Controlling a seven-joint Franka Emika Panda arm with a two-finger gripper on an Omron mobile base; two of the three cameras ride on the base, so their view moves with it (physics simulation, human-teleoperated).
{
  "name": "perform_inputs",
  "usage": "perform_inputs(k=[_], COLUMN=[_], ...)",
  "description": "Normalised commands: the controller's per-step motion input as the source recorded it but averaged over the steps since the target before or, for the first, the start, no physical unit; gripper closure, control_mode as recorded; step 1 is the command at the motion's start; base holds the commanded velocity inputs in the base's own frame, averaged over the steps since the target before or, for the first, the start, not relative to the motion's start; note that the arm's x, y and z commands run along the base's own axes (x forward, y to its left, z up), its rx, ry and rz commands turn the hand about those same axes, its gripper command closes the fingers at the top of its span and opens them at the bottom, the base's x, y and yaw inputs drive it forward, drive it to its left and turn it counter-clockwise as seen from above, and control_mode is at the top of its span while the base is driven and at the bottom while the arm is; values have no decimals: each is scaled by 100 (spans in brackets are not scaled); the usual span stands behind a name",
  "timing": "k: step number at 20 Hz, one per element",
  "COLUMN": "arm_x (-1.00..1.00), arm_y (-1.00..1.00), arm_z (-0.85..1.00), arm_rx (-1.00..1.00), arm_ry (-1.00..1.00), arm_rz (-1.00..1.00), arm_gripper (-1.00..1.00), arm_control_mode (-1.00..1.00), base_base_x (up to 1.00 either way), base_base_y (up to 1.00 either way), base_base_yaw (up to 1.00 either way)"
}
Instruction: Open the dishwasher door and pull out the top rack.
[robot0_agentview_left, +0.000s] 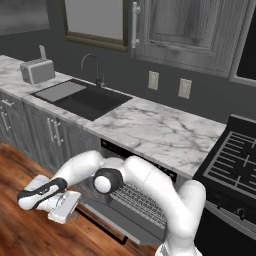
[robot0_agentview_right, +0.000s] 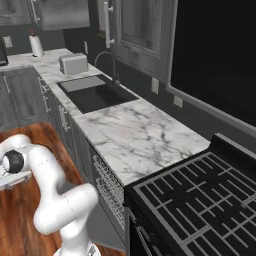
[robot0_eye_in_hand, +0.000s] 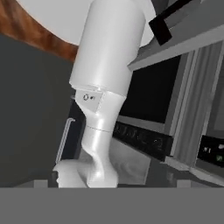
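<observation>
The dishwasher door (robot0_agentview_left: 131, 231) hangs open under the marble counter, its black bar handle (robot0_agentview_left: 102, 226) at the outer edge. Above it the top rack (robot0_agentview_left: 142, 202), a white wire basket, is still inside the dishwasher; its grid (robot0_agentview_right: 107, 187) also shows from the right. My gripper (robot0_agentview_left: 69, 211) hovers low over the wood floor, left of the door and clear of both door and handle. It is open with nothing between its fingers. In the hand view the door (robot0_eye_in_hand: 183, 43) is a grey slab seen edge-on, with the handle's end (robot0_eye_in_hand: 164, 24) above it.
Grey cabinet doors (robot0_agentview_left: 50, 135) stand to the left of the dishwasher. A black sink (robot0_agentview_left: 87, 100) and a toaster (robot0_agentview_left: 37, 71) sit on the counter (robot0_agentview_left: 160, 130). The black stove (robot0_agentview_left: 235, 160) and the oven front (robot0_eye_in_hand: 153, 96) lie to the right. Wood floor (robot0_agentview_left: 20, 230) spreads in front.
</observation>
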Motion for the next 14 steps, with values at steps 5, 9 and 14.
perform_inputs(k=[5, 9, 14], arm_x=[18, 26, 15], arm_y=[-90, -100, -82], arm_z=[60, 8, -14], arm_rx=[5, 8, 13], arm_ry=[0, -6, -6], arm_rz=[13, 11, -1], arm_gripper=[-100, -100, -100], arm_control_mode=[-100, -100, -100], base_base_x=[0, 0, 0], base_base_y=[0, 0, 0], base_base_yaw=[0, 0, 0])
